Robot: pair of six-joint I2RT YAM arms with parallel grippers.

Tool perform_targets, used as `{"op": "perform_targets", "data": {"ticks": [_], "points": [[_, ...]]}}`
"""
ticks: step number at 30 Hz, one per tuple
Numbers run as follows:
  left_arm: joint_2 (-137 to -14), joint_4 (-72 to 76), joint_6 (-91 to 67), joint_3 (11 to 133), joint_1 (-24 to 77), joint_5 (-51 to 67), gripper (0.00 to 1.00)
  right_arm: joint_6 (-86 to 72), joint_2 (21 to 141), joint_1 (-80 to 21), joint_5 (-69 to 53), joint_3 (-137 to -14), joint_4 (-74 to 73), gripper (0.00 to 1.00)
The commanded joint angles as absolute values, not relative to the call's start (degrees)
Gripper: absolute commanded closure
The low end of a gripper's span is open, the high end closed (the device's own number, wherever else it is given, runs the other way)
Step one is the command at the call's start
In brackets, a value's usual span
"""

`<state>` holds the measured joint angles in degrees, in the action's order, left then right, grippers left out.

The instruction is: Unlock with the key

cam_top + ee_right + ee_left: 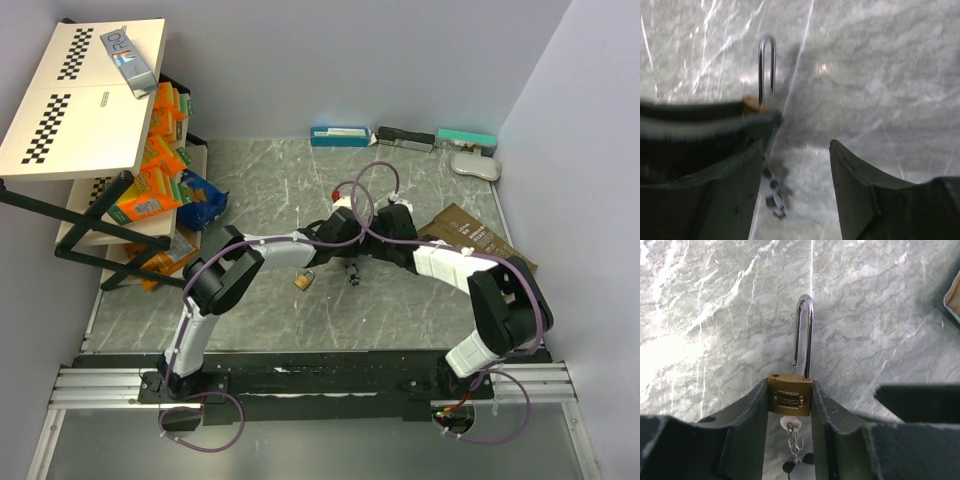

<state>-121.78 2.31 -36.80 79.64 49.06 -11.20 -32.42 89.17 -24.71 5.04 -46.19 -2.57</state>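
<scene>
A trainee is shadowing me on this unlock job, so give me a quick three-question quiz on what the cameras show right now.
1. True or false: the left fingers clamp the padlock by its brass body, with the shackle pointing away from the wrist.
2. Short answer: where does the key sit?
3. Multiple choice: the right fingers are A) shut on the key, B) apart with nothing between them, C) shut on the shackle.

Key: 1 true; 2 in the keyhole, at the end opposite the shackle; 3 B.
</scene>
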Motion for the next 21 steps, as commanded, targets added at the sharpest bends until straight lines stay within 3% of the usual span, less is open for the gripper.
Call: {"op": "perform_targets", "data": {"ticks": [1,7,11,16,21], "points": [[-126.3,-6.2,-36.1,80.0,47.8,-11.9,0.96,-33.2,82.9,-23.6,2.2,-43.7,-1.7,0.37],[-124.5,-2.5,-29.9,76.4,44.4,-1.0,0.98,-32.1,79.0,-21.7,0.3,-40.5,-0.3,0.3],[-119.5,4.9,-23.8,69.7,44.2,7.5,0.99,-31.6,75.9,-19.0,-7.6,-36.8,6.4,0.27],[-114.9,10.4,-20.6,63.2,42.9,17.5,0.99,-28.0,72.7,-12.8,-23.3,-32.3,15.7,0.25],[-114.1,14.0,-20.3,61.4,41.8,26.2,0.99,-27.5,77.4,-7.1,-39.5,-29.6,31.3,0.22]]}}
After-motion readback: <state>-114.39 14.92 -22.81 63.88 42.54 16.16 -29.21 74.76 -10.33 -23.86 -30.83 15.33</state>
